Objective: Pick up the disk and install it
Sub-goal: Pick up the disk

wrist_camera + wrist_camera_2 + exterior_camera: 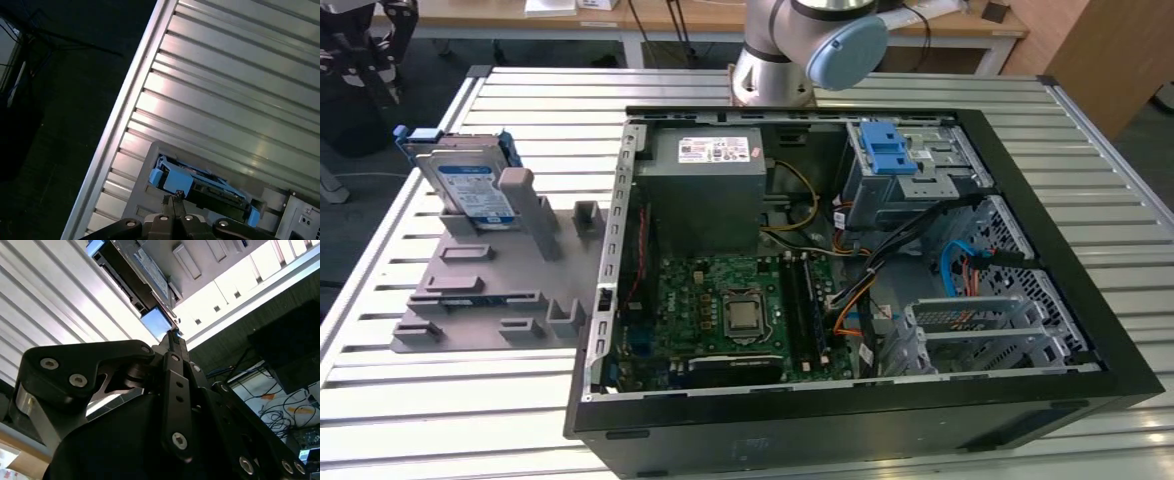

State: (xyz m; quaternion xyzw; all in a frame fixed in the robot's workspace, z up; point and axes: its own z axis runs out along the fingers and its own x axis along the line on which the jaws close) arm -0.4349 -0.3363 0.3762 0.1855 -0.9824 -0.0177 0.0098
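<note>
Silver, flat and rectangular, the disk [460, 180] in its blue plastic frame stood upright in the grey plastic holder [480, 300] on the slatted metal surface [440, 400], just beside the open black computer case [1087, 330]. In the first wrist view the black claw [172, 197] pointed towards the disk [200, 182] without touching it, its fingers closed together on nothing.

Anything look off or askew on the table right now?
Nothing stands out. The disk stands on edge in its grey holder beside the open computer case, with the gripper clear of it.
</note>
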